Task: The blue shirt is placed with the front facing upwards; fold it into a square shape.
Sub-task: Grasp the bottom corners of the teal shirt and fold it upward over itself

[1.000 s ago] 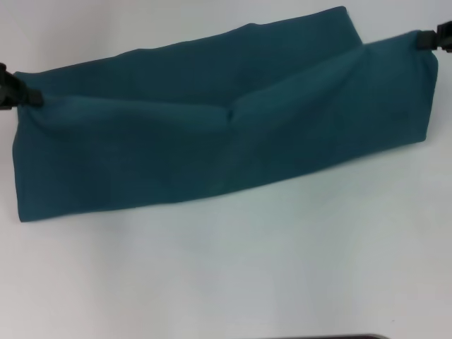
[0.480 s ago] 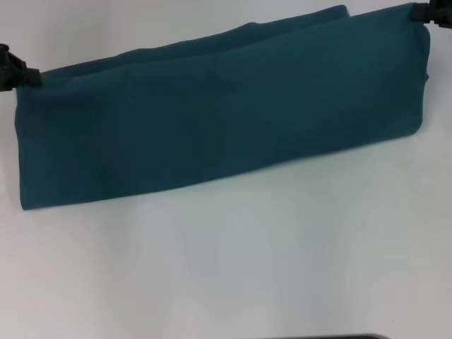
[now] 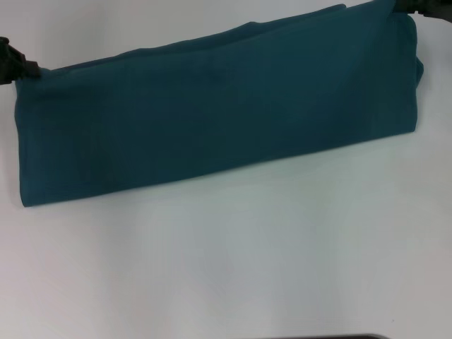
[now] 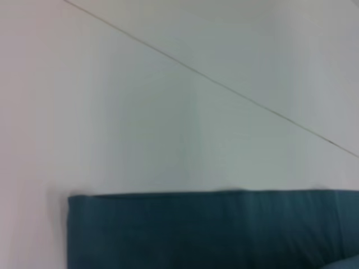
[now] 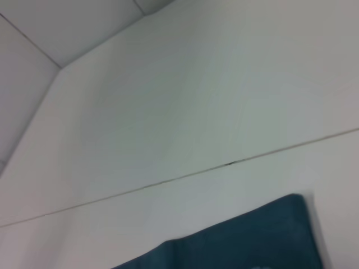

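While pinched taut, blue shirt (folded band), both grippers.

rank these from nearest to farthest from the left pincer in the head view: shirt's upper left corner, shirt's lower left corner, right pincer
1. The blue shirt's upper left corner, right at the left pincer on the left edge.
2. The shirt's lower left corner, below it, toward the robot.
3. The right pincer, across the shirt at the far right top.

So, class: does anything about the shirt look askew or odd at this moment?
Slightly. The shirt is a long folded band lying slanted on the table, its right end farther away than its left. The left claw and right claw sit at its far corners. No damage shows.
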Robot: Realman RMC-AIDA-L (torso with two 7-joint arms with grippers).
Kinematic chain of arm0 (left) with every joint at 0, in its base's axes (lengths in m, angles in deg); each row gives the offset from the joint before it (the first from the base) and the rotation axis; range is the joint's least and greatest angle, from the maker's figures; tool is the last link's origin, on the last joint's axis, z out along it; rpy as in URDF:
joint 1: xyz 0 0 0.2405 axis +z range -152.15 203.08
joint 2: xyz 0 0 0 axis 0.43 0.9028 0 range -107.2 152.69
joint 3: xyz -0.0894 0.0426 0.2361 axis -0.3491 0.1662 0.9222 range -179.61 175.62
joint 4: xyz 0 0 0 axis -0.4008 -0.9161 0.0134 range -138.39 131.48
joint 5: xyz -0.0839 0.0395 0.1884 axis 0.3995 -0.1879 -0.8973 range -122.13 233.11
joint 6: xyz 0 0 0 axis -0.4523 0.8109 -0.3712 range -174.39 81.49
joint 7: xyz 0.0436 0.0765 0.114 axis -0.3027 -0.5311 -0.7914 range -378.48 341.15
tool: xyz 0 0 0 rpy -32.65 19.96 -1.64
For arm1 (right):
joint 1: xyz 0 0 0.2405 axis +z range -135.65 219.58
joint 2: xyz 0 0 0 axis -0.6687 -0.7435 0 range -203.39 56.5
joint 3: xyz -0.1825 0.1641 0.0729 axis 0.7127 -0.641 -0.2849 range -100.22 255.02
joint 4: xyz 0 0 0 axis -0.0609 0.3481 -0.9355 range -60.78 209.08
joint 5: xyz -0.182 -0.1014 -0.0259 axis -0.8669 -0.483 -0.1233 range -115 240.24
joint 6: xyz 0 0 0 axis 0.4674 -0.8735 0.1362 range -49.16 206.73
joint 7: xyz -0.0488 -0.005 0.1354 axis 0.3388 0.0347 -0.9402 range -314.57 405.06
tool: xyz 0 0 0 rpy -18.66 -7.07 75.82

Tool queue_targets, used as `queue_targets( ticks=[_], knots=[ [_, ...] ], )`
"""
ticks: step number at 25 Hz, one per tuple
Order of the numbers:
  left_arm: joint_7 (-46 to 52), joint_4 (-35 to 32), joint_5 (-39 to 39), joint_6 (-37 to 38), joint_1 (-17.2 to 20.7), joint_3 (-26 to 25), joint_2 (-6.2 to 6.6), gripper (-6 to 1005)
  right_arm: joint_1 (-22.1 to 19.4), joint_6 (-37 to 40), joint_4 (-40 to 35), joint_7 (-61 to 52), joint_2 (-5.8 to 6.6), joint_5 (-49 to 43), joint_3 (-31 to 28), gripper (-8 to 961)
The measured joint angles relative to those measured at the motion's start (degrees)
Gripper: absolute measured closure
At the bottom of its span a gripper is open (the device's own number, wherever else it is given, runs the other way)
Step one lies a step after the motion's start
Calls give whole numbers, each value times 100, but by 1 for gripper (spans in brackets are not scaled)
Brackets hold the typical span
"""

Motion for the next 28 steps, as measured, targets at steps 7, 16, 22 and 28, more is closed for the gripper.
queue_targets(
  ticks=[7, 16, 22, 28],
  knots=[
    [96, 11, 34, -246, -29, 0, -68, 979, 172, -537, 7, -13, -53, 4, 261, 858],
    [148, 31, 38, -666, -186, 0, -148, 978, 423, -1542, 498, -72, -63, -199, 859, 853],
    [152, 6, 9, -793, -200, 0, -189, 978, 440, -1953, 762, -84, -60, -205, 1038, 849],
    [183, 15, 3, -997, -177, 26, -269, 979, 474, -2471, 871, -85, -61, -207, 1257, 846]
  ],
)
